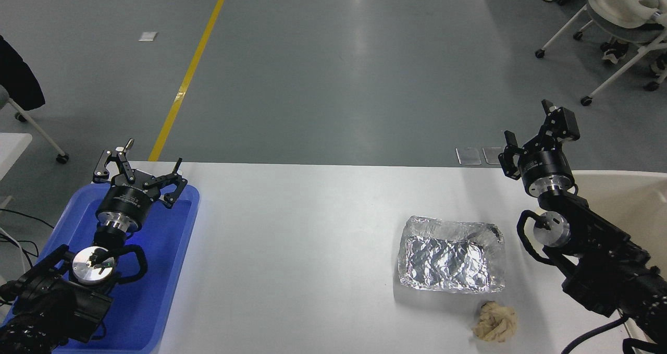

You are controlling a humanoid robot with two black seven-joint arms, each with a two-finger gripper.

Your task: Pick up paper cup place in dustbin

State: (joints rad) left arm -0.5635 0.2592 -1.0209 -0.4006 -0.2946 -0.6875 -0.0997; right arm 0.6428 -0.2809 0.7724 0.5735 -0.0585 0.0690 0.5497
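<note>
The paper cup does not show anywhere on the table; it is out of view. Only part of the cream-beige dustbin [628,200] shows, at the table's right edge behind my right arm. My right gripper [527,122] is raised above the table's far right edge, just left of the dustbin. It is open, with nothing between its fingers. My left gripper [141,170] stays parked at the lower left over the blue tray, open and holding nothing.
A blue plastic tray [172,249] lies at the left under my left arm. A crinkled foil tray [451,260] sits right of centre, with a crumpled tan paper ball [495,321] in front of it. Wheeled chairs stand on the floor at the far right.
</note>
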